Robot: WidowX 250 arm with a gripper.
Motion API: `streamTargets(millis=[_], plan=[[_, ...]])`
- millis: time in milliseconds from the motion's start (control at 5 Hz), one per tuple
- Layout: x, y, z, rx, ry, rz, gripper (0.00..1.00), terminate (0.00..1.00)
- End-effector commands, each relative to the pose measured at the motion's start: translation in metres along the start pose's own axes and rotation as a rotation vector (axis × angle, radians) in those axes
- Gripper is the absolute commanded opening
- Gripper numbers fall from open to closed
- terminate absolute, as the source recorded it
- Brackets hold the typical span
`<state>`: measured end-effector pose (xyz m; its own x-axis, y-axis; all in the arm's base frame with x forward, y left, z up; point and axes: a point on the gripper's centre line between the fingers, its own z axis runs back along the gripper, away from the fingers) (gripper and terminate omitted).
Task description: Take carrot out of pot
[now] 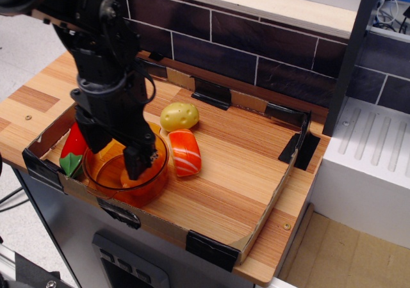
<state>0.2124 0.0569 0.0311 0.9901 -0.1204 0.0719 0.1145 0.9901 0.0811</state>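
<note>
You have one arm with one gripper (pixel 125 155), and four toy foods plus one pot (pixel 106 173) in front of you. The toys are one carrot (pixel 131 184), one yellowish potato (pixel 179 116), one orange piece with white stripes (pixel 184 152), and one red piece with a green end (pixel 72 148). All of them sit inside one shallow cardboard tray (pixel 256 221) with black tape at its corners, which rests on the wooden counter (pixel 35 99).

The amber pot stands at the tray's front left corner. Inside it lies the carrot, low against the front wall; only a small orange patch shows below the gripper, so you cannot tell which way its tip points or how its long axis runs.

The gripper reaches down into the pot from above, its black fingers (pixel 139 161) dipping below the rim right over the carrot. The fingers appear spread apart, and whether they touch the carrot is hidden by the finger in front, but they have not closed, so it is not gripped.

The red and green piece lies just left of the pot, against the tray's left wall. The striped piece lies just right of the pot, and the potato sits just behind that piece.
</note>
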Motion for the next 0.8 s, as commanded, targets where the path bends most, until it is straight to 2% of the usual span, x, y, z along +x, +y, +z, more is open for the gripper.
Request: streamTargets(millis=[0,600], plan=[[0.009,0.005,-0.003,0.028,-0.026,0.02,1.0,0.0],[0.011,0.002,-0.016,0.052,-0.005,0.036,1.0,0.0]])
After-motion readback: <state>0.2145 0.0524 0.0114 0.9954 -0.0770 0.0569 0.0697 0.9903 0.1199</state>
